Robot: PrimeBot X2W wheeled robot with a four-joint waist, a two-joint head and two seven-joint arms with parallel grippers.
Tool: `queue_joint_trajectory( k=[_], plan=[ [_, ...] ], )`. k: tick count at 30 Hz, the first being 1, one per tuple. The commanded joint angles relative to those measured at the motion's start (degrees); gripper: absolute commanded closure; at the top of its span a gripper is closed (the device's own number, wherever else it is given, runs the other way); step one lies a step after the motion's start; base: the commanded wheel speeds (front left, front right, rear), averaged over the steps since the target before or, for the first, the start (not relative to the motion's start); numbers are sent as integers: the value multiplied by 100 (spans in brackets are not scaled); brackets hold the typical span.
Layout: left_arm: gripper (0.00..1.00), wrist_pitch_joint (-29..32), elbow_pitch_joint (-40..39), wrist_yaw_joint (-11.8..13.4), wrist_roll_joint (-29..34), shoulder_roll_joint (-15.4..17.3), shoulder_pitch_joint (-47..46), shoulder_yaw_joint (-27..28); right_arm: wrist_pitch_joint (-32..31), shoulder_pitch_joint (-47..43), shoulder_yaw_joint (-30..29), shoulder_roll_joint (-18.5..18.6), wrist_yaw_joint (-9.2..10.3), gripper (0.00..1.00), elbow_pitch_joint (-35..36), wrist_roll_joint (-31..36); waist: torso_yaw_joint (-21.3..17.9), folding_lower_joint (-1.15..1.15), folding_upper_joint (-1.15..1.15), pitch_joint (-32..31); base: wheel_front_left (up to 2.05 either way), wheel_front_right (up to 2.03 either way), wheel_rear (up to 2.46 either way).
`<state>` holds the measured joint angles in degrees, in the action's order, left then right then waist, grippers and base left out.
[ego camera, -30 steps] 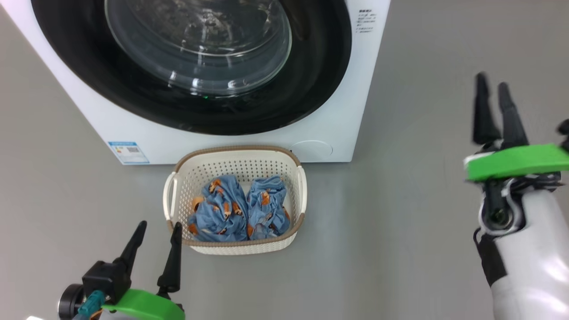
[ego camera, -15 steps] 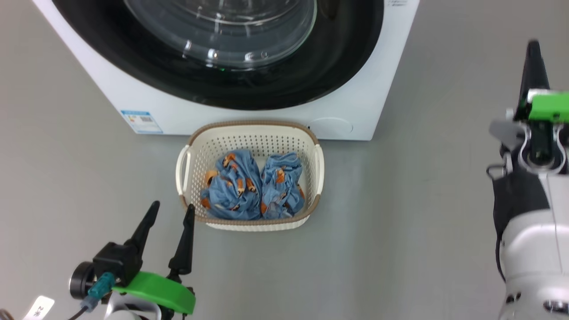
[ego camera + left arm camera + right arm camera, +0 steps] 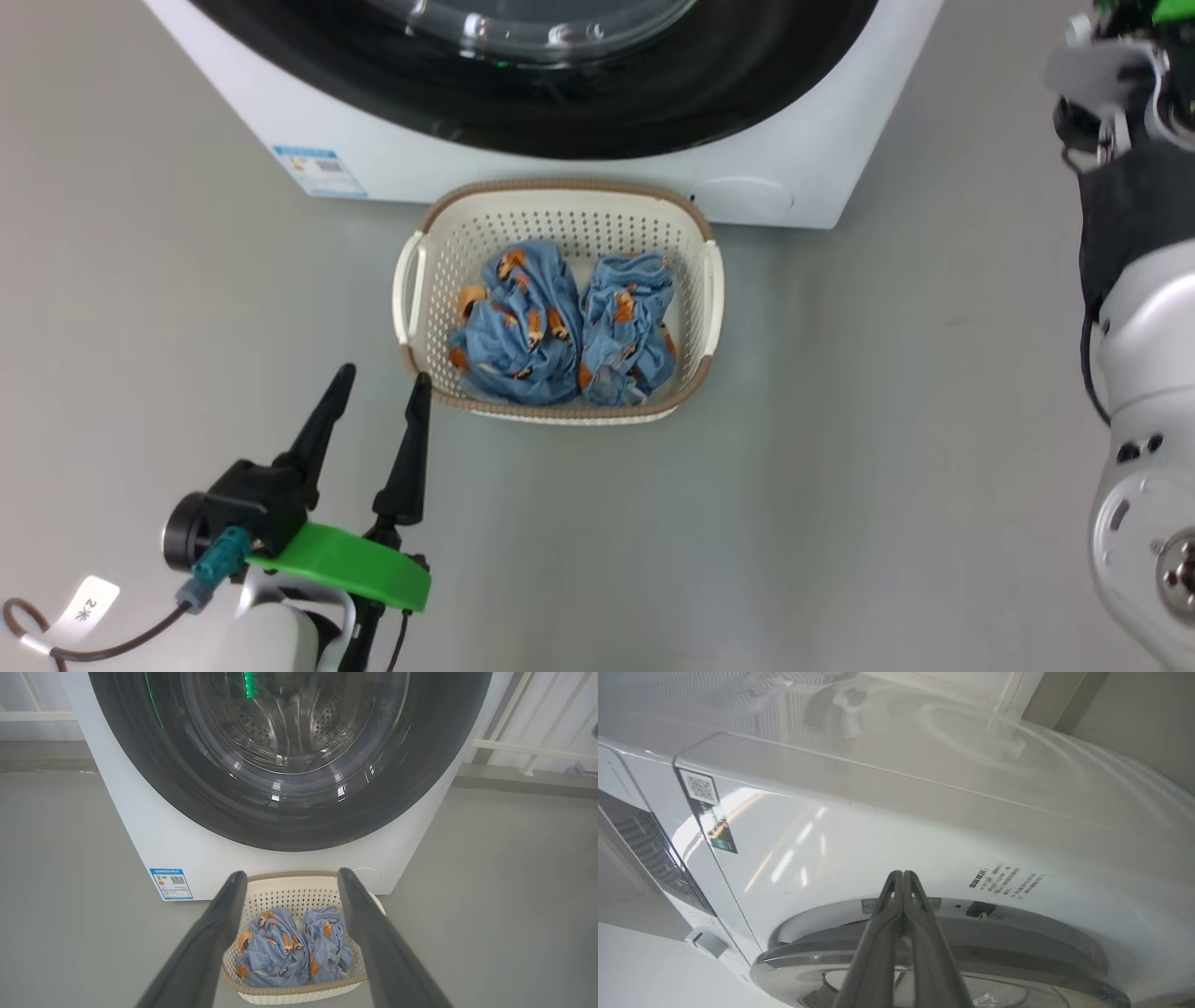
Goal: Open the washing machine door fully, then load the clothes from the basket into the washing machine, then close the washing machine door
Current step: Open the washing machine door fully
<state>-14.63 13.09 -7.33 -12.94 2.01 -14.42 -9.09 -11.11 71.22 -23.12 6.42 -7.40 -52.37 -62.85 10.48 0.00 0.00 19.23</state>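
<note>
Head view: basket (image 3: 558, 189) on the floor (image 3: 887, 448), just in front of the washing machine (image 3: 411, 168)
Clothes (image 3: 560, 327): two bundles inside the basket
Door (image 3: 672, 112): slightly ajar
Left tool (image 3: 385, 373): open, empty, beside the basket's near corner
Right tool (image 3: 901, 874): fingers pressed together, holding nothing, pointing at the door's rim

The head view looks steeply down on the basket (image 3: 560, 224) standing just in front of the washing machine (image 3: 822, 149). The left wrist view sits well above the floor, the basket between it and the machine, facing the door (image 3: 289, 826). Both share the basket and the machine's lower front. The right wrist view faces the machine's upper front, close up.
</note>
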Motion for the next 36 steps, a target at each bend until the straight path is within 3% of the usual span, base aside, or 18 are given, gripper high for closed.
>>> queue_joint_trajectory(
  k=[1, 15, 29, 36],
  plan=[
    [0, -37, -181, -15, -60, 89, -155, 137, -124, 325, 59, -92, -9, 100, 16, 73, 125, 0, 0, 172, 0, 0, 0],
    [0, -37, -483, 8, -297, 88, -513, -14, -894, 1646, 79, -31, -9, 100, -917, 622, 345, 0, 0, 867, 0, 0, 0],
    [0, -37, -564, 49, -407, 88, -639, -58, -1304, 1854, 54, -20, -9, 100, -1208, 903, 373, 0, 0, 1040, 0, 0, 0],
    [0, -37, -629, 45, -402, 88, -656, -52, -2033, 1840, 134, -40, -9, 100, -1211, 934, 362, 0, 0, 1033, 0, 0, 0]
  ],
)
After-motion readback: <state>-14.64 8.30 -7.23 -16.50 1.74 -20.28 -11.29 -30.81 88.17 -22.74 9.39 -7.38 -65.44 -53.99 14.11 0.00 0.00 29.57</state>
